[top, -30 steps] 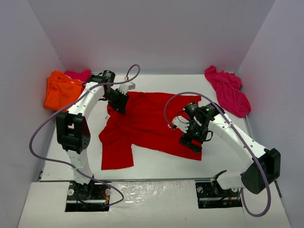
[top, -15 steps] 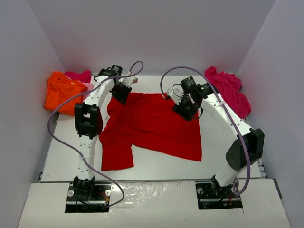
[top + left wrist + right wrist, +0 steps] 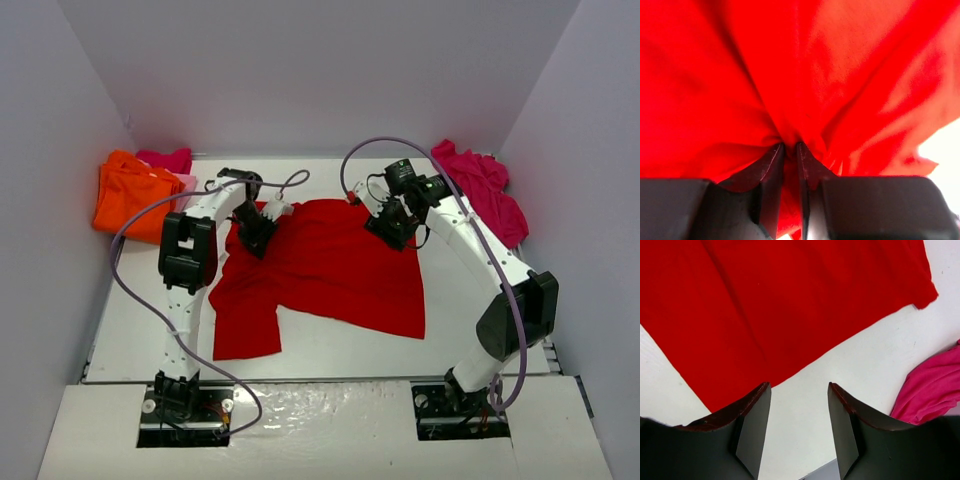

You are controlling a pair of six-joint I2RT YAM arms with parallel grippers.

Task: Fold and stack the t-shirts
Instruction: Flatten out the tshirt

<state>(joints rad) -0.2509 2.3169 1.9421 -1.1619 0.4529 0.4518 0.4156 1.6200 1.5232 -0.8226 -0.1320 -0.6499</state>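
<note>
The red t-shirt [image 3: 330, 265] lies spread over the middle of the desk [image 3: 340, 352], so I take this for the first fold. The left claw [image 3: 789, 146] is clamped on a bunch of its cloth near the far-left shoulder. The right claw [image 3: 799, 386] hangs agape by the far-right edge (gripping nothing) and probably must pinch there next. Only the left wrist view shows the pinch; only overhead shows the orange t-shirt [image 3: 125, 195].

Pink shirt [image 3: 165, 158] — mostly hidden behind orange shirt [image 3: 125, 192].
</note>
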